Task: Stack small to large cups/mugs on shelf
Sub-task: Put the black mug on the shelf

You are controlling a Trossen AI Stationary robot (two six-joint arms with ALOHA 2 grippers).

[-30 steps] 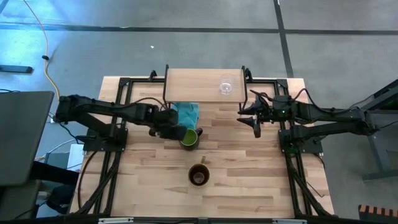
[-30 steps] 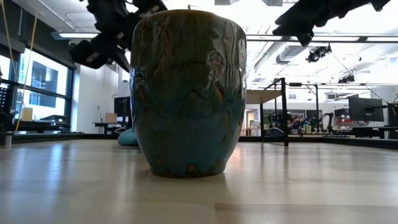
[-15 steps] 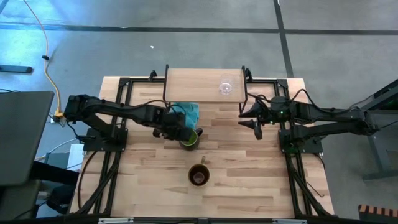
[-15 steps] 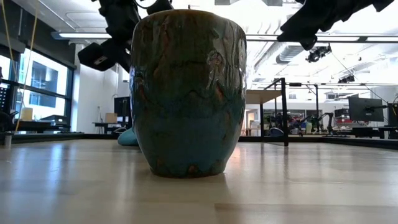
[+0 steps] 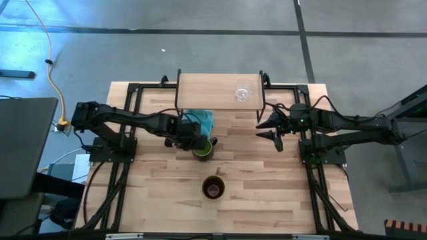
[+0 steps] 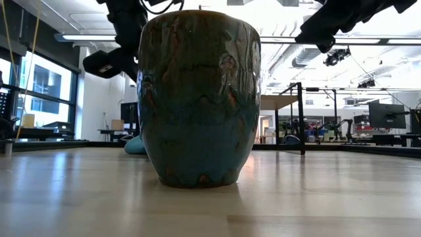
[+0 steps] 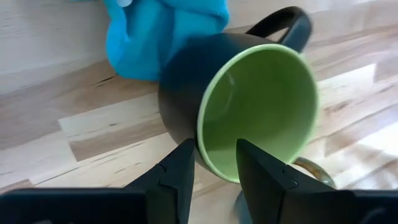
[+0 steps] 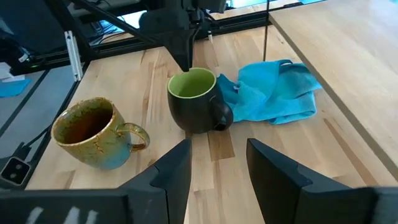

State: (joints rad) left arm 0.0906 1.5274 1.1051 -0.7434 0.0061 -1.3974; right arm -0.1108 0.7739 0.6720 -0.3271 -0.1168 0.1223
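The green-lined dark mug point(image 5: 204, 149) stands upright on the table next to the teal cloth point(image 5: 201, 120). My left gripper point(image 7: 214, 146) is open and points steeply down over the mug. One finger point(image 7: 182, 165) is outside the rim and the other point(image 7: 258, 171) over the hollow, on the side away from the handle point(image 7: 287, 22). The brown mug point(image 5: 213, 189) stands nearer the front edge. The clear glass cup point(image 5: 242, 93) stands on the shelf point(image 5: 207, 90), toward its right end. My right gripper point(image 5: 269, 131) hovers open to the right of these.
The teal cloth point(image 8: 273, 93) lies bunched against the green mug's far side, beside the shelf's front edge. In the low view the brown mug point(image 6: 197, 99) hides the middle of the scene. Bare plank tabletop stretches along the front and right point(image 5: 267, 193).
My left gripper has barely moved and is still over the green mug, with its fingers on either side of the rim; the gap between them is unchanged. The mugs, cup and cloth have stayed in place.
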